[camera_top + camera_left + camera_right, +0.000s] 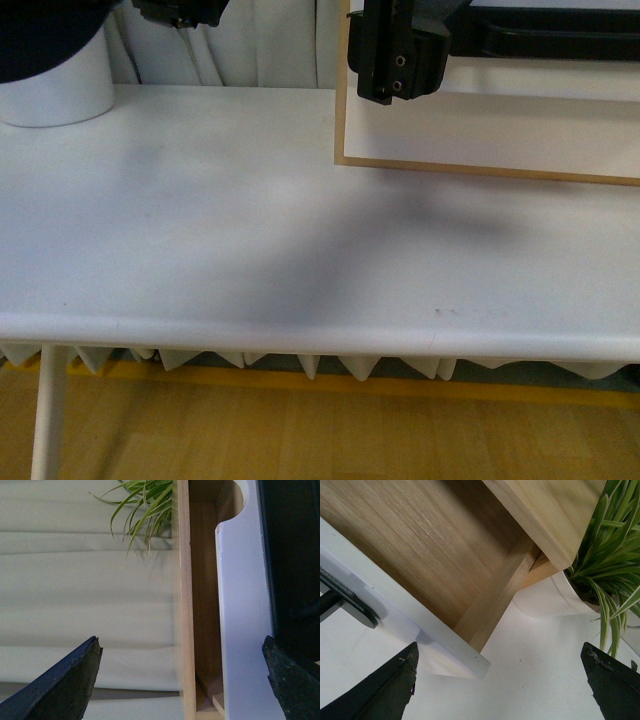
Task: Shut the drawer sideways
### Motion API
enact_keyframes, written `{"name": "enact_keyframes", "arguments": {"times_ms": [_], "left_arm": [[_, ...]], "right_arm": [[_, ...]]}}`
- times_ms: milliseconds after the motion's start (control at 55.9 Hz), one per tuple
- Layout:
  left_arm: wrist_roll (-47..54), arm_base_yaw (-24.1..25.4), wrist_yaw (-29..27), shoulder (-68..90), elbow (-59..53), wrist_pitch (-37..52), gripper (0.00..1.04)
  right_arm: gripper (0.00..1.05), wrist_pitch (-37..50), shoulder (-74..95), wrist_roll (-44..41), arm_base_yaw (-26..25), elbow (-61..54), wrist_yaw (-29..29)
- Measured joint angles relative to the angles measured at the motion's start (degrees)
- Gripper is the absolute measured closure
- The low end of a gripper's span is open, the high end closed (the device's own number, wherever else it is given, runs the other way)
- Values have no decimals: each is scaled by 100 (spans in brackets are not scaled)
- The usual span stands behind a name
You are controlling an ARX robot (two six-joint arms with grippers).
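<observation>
The drawer [520, 125] is the white front with a half-round notch at the table's back right. My right gripper [395, 60] hangs open just in front of its left end. In the right wrist view the drawer's white front [420, 630] stands out from the cabinet, with the wooden inside [420, 540] showing; the open right gripper [500, 650] is empty above the table. In the left wrist view the white front [245, 630] with its half-round notch [239, 497] stands apart from the light-wood side [185, 605]. My left gripper [180, 645] is open and empty.
A white pot [55, 85] stands at the table's back left; a green plant [615, 555] in its pot [545, 600] is beside the cabinet. Pale curtain [75, 580] hangs behind. The white table [250, 220] ends at a front edge [300, 340].
</observation>
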Motion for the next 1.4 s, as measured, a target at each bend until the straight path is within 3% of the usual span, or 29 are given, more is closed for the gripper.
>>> {"name": "enact_keyframes", "arguments": {"times_ms": [1074, 1396], "left_arm": [[-129, 118, 120, 2135, 3110, -656, 6], [-271, 136, 13, 2050, 2876, -435, 6]], "right_arm": [[9, 1805, 1478, 595, 334, 798, 739], [9, 1779, 1408, 828, 358, 752, 651]]}}
